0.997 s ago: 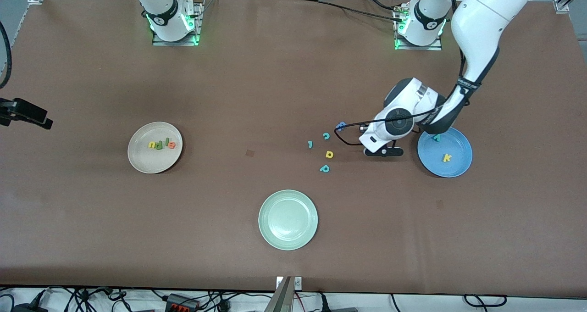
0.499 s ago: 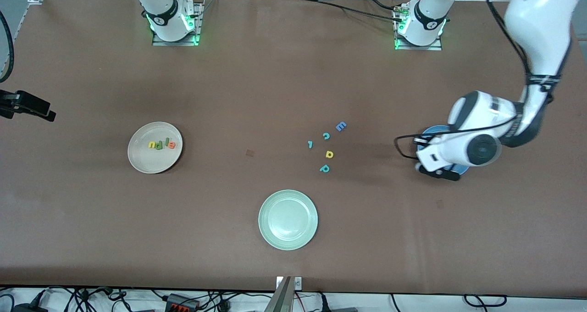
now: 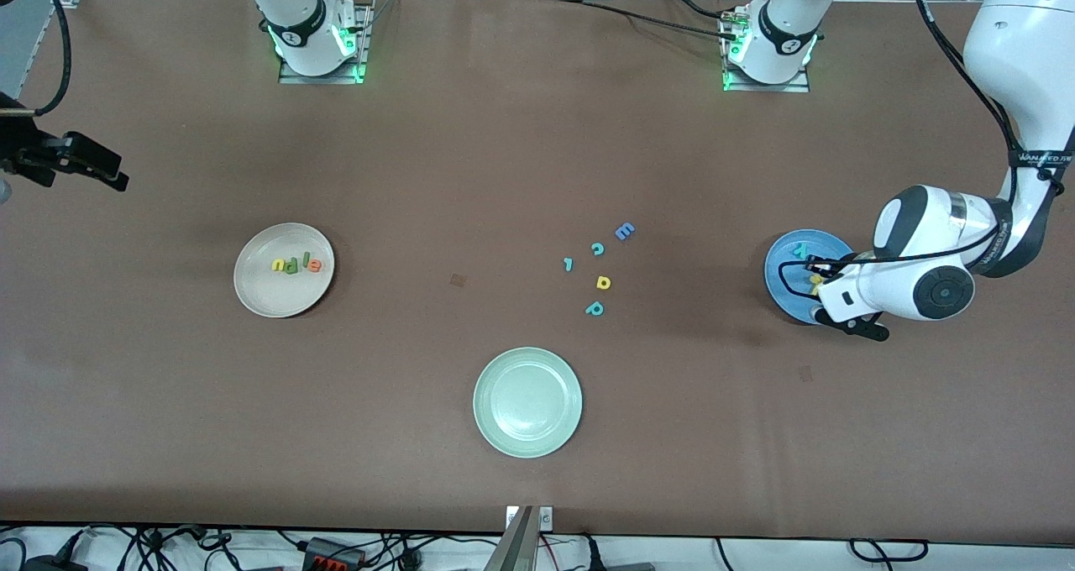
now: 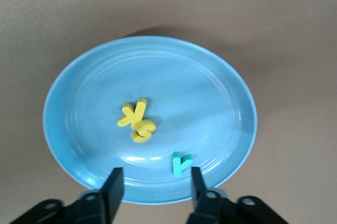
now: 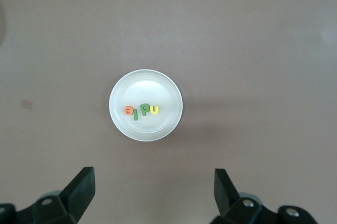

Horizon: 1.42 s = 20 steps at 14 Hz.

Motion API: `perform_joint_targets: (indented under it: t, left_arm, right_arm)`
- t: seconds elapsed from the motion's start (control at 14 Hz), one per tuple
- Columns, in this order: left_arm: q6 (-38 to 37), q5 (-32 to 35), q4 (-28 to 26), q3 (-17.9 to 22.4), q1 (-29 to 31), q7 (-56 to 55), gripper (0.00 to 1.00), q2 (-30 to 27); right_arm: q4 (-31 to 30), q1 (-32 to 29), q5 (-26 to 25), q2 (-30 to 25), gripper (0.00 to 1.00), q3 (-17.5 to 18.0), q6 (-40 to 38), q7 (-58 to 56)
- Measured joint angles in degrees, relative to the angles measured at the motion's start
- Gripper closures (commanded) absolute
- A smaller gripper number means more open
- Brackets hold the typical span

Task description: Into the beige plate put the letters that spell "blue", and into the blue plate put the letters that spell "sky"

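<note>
Beige plate (image 5: 146,105) on brown table (image 5: 253,40), four letters (image 5: 142,111) inside, right end effector (image 5: 152,190) spread wide above

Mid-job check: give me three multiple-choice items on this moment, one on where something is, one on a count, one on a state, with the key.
1. Where is the yellow s?
A. in the blue plate
B. in the pale green plate
C. on the table

2. How many letters lie in the beige plate?
A. two
B. four
C. six

3. How do the left gripper jaws stand?
A. shut on a letter
B. open, holding nothing
C. shut on the plate rim

Key: 1 A, the s lies against the yellow k in the plate. 2 B, four sit in a row. 3 B, a gap shows, nothing between.
</note>
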Motion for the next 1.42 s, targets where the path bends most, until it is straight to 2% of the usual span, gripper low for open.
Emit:
perform_joint_targets:
  t: [0.14, 0.28, 0.71, 0.85, 1.07, 1.14, 1.21, 1.42]
  left_arm:
    - [-0.4, 0.0, 1.5, -1.7, 0.0, 0.0, 0.00, -0.1]
    - [-4.8, 0.0, 5.2, -4.4, 0.0, 0.0, 0.00, -0.5]
    - [-28.1, 0.0, 25.4, -12.6, 0.0, 0.0, 0.00, -3.8]
    - [-34.7, 0.0, 30.0, -13.3, 0.0, 0.0, 0.00, -5.5]
    - [-38.0, -0.1, 34.8, -13.2, -0.2, 0.0, 0.00, -9.0]
    - [-38.3, -0.6, 35.4, -11.6, -1.2, 0.0, 0.00, -10.8]
    - [-38.4, -2.1, 35.6, -7.6, -3.9, 0.0, 0.00, -12.8]
    - [-36.9, -12.1, 35.2, 11.1, -15.9, 0.0, 0.00, -16.8]
  right_arm:
    - [-0.1, 0.0, 0.0, 0.3, 0.00, 0.0, 0.6, 0.0]
    - [-0.1, 0.0, 0.0, 0.4, 0.00, 0.0, 1.2, 0.0]
    - [0.3, 0.0, -0.2, 0.5, 0.00, 0.0, 2.1, 0.0]
    - [0.3, 0.2, -0.3, 0.5, 0.00, 0.0, 2.5, 0.0]
    - [0.3, 0.9, -0.4, 0.6, 0.00, 0.0, 3.1, 0.0]
    - [0.3, 1.0, -0.5, 0.7, 0.00, 0.0, 3.3, 0.0]
    - [0.3, 1.3, -0.5, 0.7, 0.00, -0.2, 3.4, 0.0]
    - [0.3, 3.8, -0.6, 0.7, 0.00, -2.6, 3.5, 0.0]
